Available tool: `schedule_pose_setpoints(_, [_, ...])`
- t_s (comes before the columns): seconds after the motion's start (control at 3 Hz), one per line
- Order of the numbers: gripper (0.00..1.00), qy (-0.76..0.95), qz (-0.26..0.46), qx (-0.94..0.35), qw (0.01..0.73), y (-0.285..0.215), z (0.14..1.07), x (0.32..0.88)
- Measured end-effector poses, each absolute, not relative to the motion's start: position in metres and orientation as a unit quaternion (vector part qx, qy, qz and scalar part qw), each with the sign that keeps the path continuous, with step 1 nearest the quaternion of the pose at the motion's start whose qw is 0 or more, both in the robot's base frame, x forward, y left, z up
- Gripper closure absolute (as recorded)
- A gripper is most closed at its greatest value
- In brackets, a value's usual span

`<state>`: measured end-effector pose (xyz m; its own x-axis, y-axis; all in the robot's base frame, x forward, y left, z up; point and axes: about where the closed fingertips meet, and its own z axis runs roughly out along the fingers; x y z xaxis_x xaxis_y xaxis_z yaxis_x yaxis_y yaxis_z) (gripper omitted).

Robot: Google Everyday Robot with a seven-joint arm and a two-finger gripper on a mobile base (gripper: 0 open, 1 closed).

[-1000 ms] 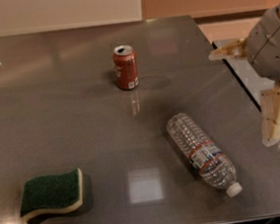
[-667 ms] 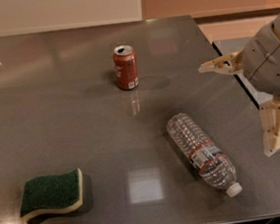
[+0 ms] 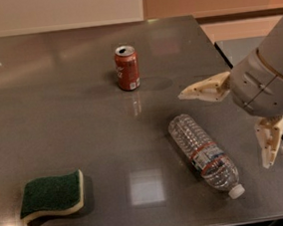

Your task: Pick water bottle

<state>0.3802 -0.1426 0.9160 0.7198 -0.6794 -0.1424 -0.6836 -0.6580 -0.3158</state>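
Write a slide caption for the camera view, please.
Open gripper beside the lying water bottle; red can and green sponge farther off.

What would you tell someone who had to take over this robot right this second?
Gripper: jaws wide open, empty, hovering at the right side of the table, beside the water bottle and not touching it.
Things: the water bottle lies on its side, cap toward the near edge. A red can stands upright farther back; a green sponge sits near left.
Done: nothing grasped yet.
Left: close the jaws on the bottle and lift it.

Kitchen-like counter (image 3: 55,103) with sponge (image 3: 52,195) and can (image 3: 127,68); pincer (image 3: 223,131) at right.
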Motion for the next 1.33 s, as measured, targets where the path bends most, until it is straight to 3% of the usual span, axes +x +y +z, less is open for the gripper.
schedule_pose_setpoints(1.33, [0.00,0.034,-0.007,-0.996,0.076,-0.121,0.865,0.366])
